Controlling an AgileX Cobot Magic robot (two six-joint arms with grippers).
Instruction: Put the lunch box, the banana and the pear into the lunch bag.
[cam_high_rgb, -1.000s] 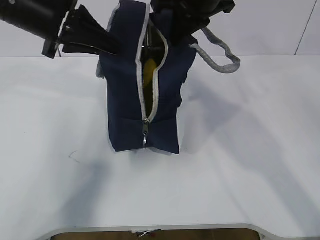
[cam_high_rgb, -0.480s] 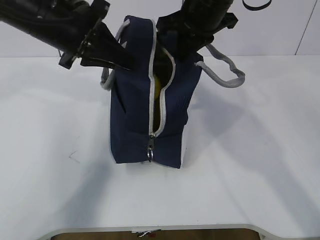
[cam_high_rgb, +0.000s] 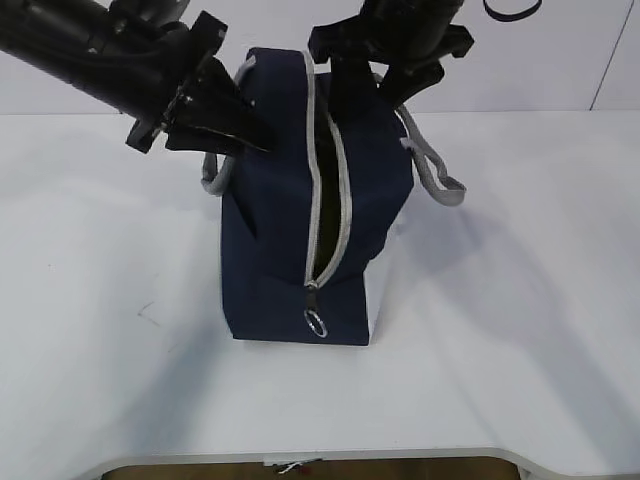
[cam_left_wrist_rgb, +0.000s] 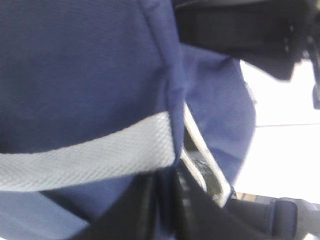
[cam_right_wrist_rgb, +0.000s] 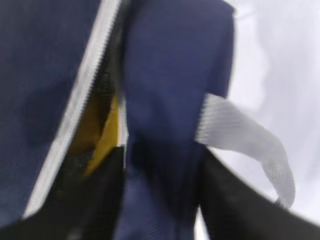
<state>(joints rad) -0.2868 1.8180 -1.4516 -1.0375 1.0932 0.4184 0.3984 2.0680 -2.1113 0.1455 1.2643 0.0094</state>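
Your lunch bag (cam_high_rgb: 290, 220) stands upright mid-surface (cam_high_rgb: 520, 330), zipper part open, something yellow inside, likely the banana (cam_right_wrist_rgb: 102, 137). Right gripper (cam_right_wrist_rgb: 160, 185) straddles the wall with jaws open; left gripper (cam_high_rgb: 245, 135) presses the side, jaws' state unclear. Packing looks finished; next, back both arms clear.

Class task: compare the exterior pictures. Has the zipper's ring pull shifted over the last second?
Yes. The ring pull sits lower and further right than before, nearer the table's front edge, on the lunch bag.
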